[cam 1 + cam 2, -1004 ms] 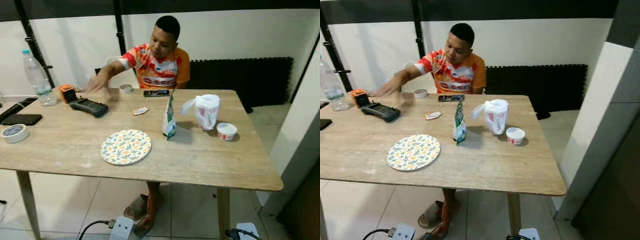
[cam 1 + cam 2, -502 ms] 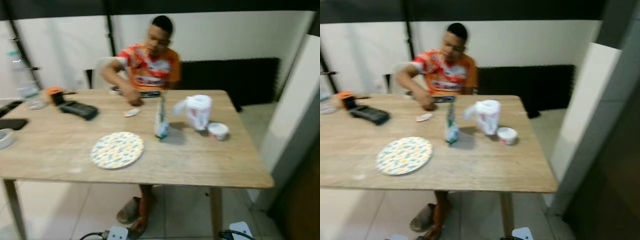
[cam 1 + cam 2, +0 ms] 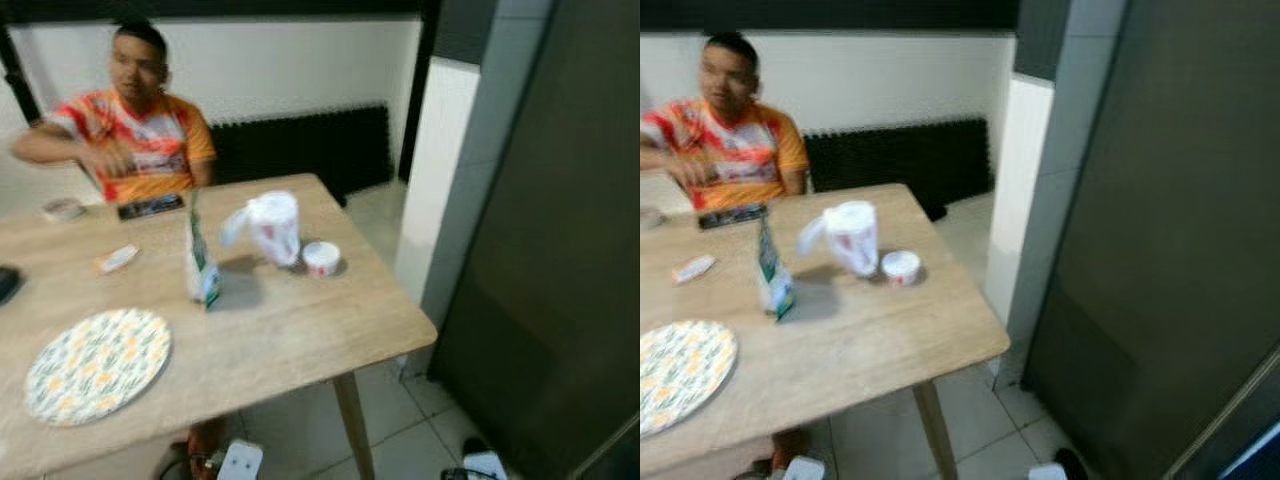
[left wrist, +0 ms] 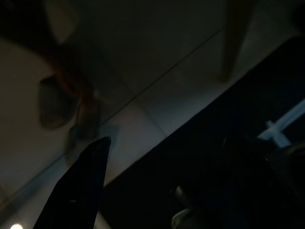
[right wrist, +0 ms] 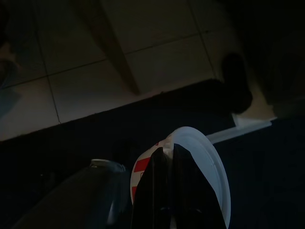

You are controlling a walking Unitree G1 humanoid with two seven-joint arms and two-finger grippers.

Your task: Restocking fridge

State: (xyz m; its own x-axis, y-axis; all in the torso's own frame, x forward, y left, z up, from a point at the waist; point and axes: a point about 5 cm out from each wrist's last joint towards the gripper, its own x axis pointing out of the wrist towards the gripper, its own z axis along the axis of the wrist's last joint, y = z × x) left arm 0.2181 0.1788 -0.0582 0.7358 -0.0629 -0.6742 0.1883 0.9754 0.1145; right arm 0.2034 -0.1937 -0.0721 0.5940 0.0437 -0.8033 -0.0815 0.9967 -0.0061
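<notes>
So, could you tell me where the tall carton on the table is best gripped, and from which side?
Probably around the carton's upright body, below its pinched top, closing on its flat faces. Come from the table's near edge: the white bag stands close on its right, the floral plate lies front-left.

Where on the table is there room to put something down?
The table is bare along its near edge, between the flowery plate and the corner, in front of the carton. It is more crowded further back, where the white bag and small cup sit together.
</notes>
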